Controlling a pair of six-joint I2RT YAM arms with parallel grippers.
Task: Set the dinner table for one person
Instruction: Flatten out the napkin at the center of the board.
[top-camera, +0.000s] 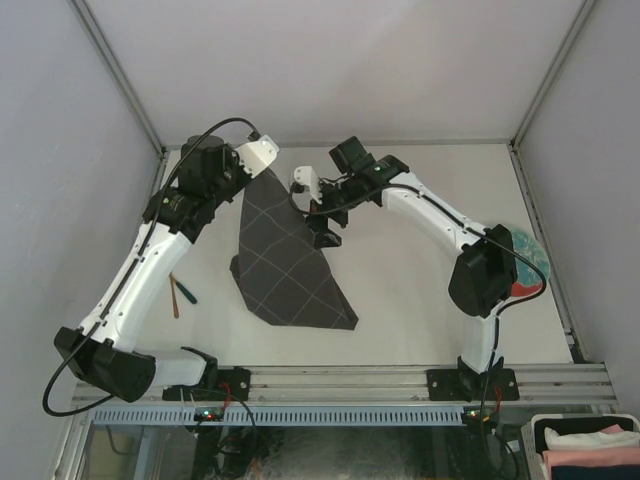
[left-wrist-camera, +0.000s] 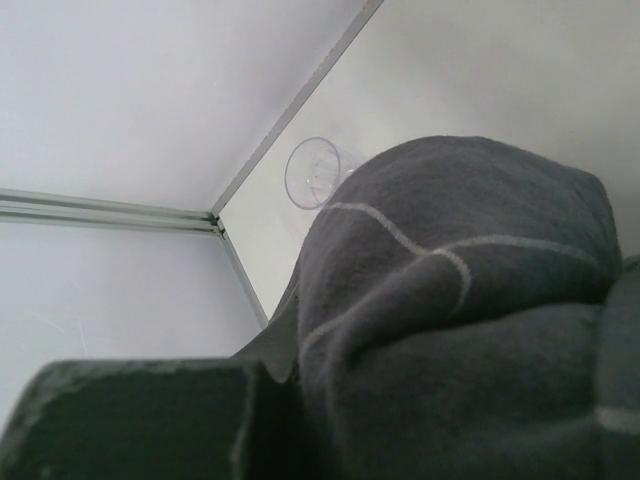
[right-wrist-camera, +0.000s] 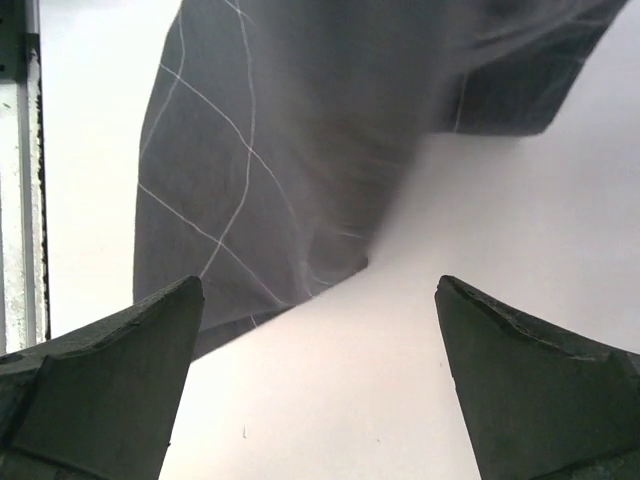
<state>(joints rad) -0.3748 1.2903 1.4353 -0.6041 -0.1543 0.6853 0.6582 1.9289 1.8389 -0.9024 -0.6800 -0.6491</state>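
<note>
A dark grey checked cloth (top-camera: 285, 265) lies on the off-white dinner table (top-camera: 420, 300), one corner lifted towards the back. My left gripper (top-camera: 262, 158) is shut on that raised corner. In the left wrist view the cloth (left-wrist-camera: 460, 320) bunches over the right jaw and hides it. My right gripper (top-camera: 325, 232) hangs open just right of the cloth's edge. Seen from the right wrist, its gripper (right-wrist-camera: 318, 290) has only bare table (right-wrist-camera: 480, 200) between the fingers, with the cloth (right-wrist-camera: 260, 150) beyond the tips.
A clear plastic cup (left-wrist-camera: 318, 172) stands near the back corner rails. A colourful plate (top-camera: 528, 262) sits at the right edge, partly behind the right arm. Two utensils (top-camera: 180, 291) lie left of the cloth. A bin of folded cloths (top-camera: 590, 445) is below the table's front rail.
</note>
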